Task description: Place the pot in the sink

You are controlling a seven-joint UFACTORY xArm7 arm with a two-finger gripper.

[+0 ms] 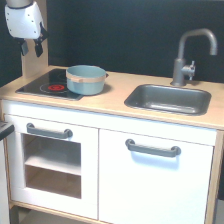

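The blue-grey pot [85, 79] with a pale tan rim band stands upright on the right part of the black hob [47, 84], at the exterior view's left. The dark grey sink [168, 99] is set in the wooden counter at the exterior view's right, empty, with a curved grey faucet [192, 55] behind it. My gripper [31, 48] hangs from a white arm at the top left, well above and to the left of the pot. Its two dark fingers are apart and hold nothing.
The hob shows a red ring [56, 87] left of the pot. The light wooden counter [112, 95] runs between hob and sink. A wooden upright panel [35, 64] stands behind the hob. White cabinet doors with grey handles [152, 148] are below.
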